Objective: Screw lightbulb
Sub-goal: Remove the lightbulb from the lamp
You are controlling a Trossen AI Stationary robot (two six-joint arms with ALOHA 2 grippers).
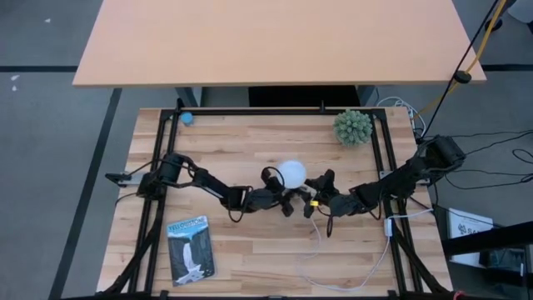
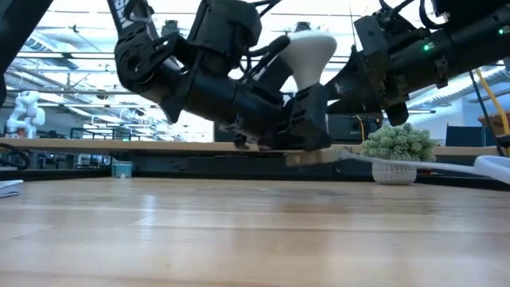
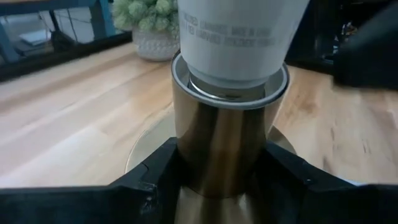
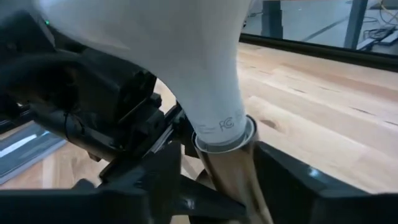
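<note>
Lightbulb (image 3: 239, 37) in socket (image 3: 221, 140) (upright)

The high view looks straight down on the whole bench (image 1: 250, 242) from above, well clear of it. The low view sits at bench-top level near one edge, facing level across the boards into the room behind. Each wrist view looks forward from very close range at the lightbulb (image 3: 239, 37) neck seated in the brass socket (image 3: 221, 143), from opposite sides. All four views share the lightbulb; high, low and left wrist views share the green potted plant (image 1: 353, 127)
</note>
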